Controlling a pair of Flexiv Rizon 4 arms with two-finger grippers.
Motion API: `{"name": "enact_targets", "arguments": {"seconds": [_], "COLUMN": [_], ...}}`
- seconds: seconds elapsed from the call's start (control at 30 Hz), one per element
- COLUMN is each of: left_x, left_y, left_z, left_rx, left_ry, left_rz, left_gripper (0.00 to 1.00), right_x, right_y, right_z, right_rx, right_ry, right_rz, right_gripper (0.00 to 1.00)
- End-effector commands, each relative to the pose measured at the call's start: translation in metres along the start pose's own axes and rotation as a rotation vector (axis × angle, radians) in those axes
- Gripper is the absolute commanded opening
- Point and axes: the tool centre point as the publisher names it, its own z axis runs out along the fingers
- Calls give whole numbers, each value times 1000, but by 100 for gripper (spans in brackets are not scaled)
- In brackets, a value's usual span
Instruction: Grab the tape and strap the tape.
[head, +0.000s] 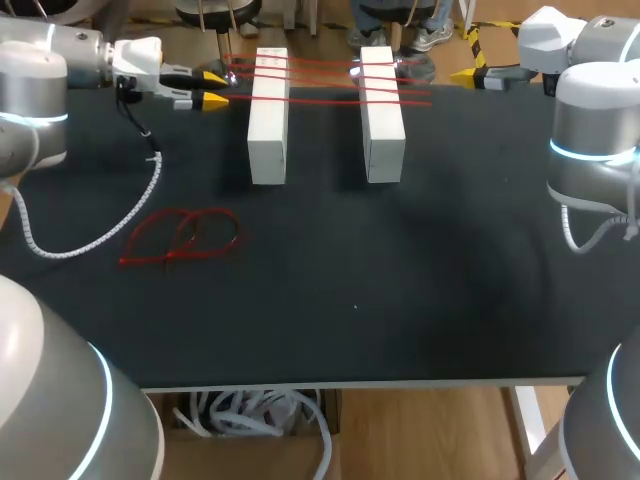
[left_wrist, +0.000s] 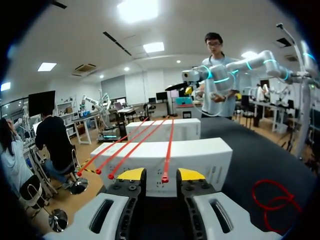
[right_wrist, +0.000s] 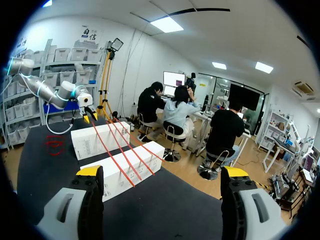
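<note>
Several red straps lie across two white blocks at the back of the black table. My left gripper is at their left ends. In the left wrist view its yellow tips stand narrowly apart, with the end of one red strap between them and touching neither side clearly. The near block is just ahead of the left gripper. My right gripper hangs beyond the right block, wide open and empty, facing the blocks and straps.
A bundle of looped red ties lies on the table's left part, also seen beside the left gripper. A coiled white cable hangs from my left arm over the table. The table's front edge runs below.
</note>
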Motion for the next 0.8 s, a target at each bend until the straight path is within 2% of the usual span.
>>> {"name": "enact_targets", "arguments": {"seconds": [0.03, 0.2, 0.33, 0.37, 0.47, 0.8], "left_x": [-3, -2, -1, 0, 1, 3], "left_y": [5, 5, 7, 7, 7, 3], "left_z": [2, 3, 3, 3, 4, 3], "left_rx": [10, 13, 15, 16, 17, 21], "left_ry": [9, 12, 12, 11, 13, 21], "left_rz": [4, 3, 0, 0, 0, 17], "left_gripper": [29, 24, 14, 8, 0, 0], "right_x": [-1, -1, -1, -1, -1, -1], "right_y": [0, 0, 0, 0, 0, 0], "right_z": [0, 0, 0, 0, 0, 0], "right_rx": [1, 1, 1, 1, 1, 1], "right_ry": [3, 3, 3, 3, 3, 3], "right_rz": [0, 0, 0, 0, 0, 0], "right_gripper": [100, 100, 100, 100, 100, 100]}}
